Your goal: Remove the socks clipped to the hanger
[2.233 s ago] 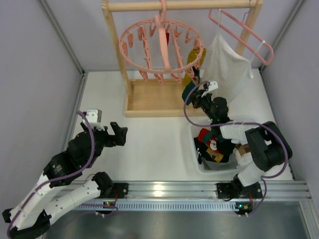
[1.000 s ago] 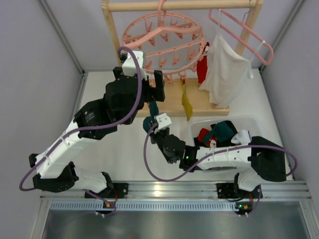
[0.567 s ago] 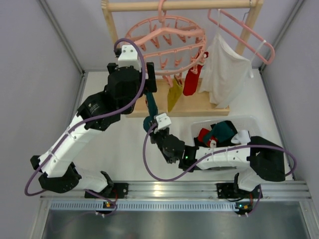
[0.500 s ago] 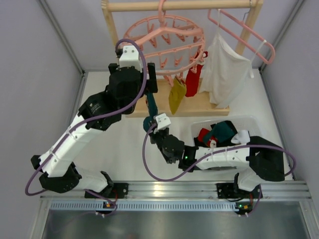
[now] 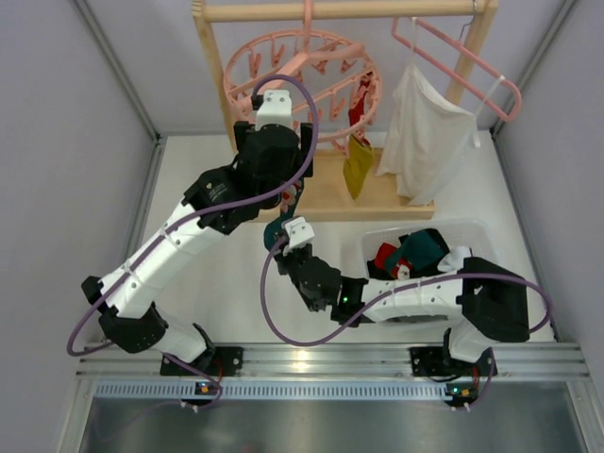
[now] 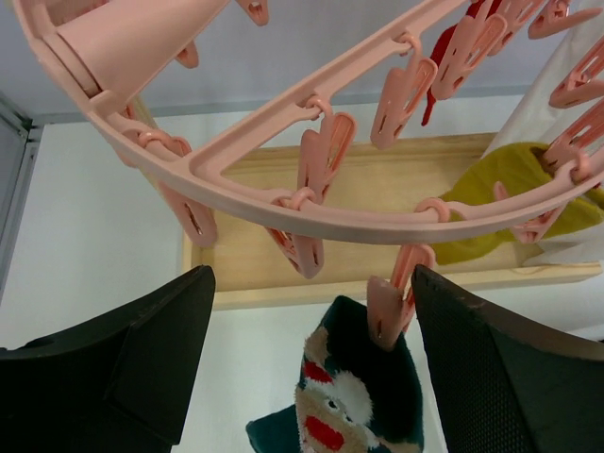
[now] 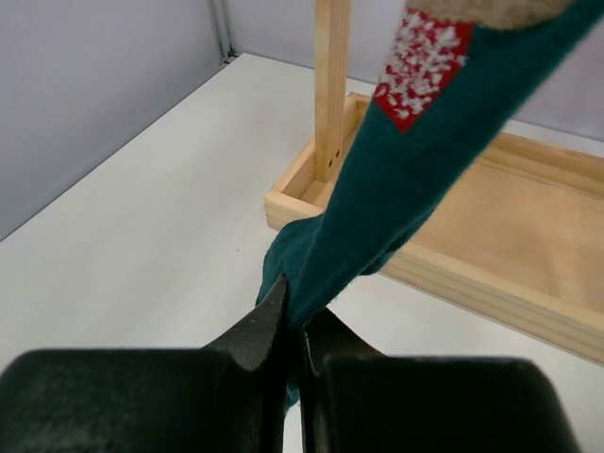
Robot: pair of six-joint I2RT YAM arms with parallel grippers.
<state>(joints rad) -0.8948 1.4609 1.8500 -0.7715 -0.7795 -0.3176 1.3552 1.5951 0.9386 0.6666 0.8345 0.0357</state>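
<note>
The round pink hanger (image 5: 302, 75) hangs from the wooden rail, with a red sock (image 5: 358, 102) and a mustard sock (image 5: 359, 166) clipped on its right side. A dark teal sock (image 6: 363, 396) with a patterned face hangs from a pink clip (image 6: 387, 307). My left gripper (image 6: 311, 368) stands open on either side of that clip and the sock's top, touching neither. Lower down, my right gripper (image 7: 300, 326) is shut on the same teal sock (image 7: 406, 179), which runs taut up and to the right. From above, the left gripper (image 5: 298, 175) sits just over the right gripper (image 5: 280, 238).
A wooden rack base (image 6: 283, 245) and its post (image 7: 332, 85) stand behind the sock. A white cloth (image 5: 429, 132) hangs on a plain pink hanger (image 5: 472, 66) at the right. A clear bin (image 5: 377, 236) holding several socks sits beside the right arm.
My left arm has swung right and under the ring, now straddling the teal sock's clip. The ring has turned, carrying the red sock right and the mustard sock toward me. The right gripper keeps its hold.
</note>
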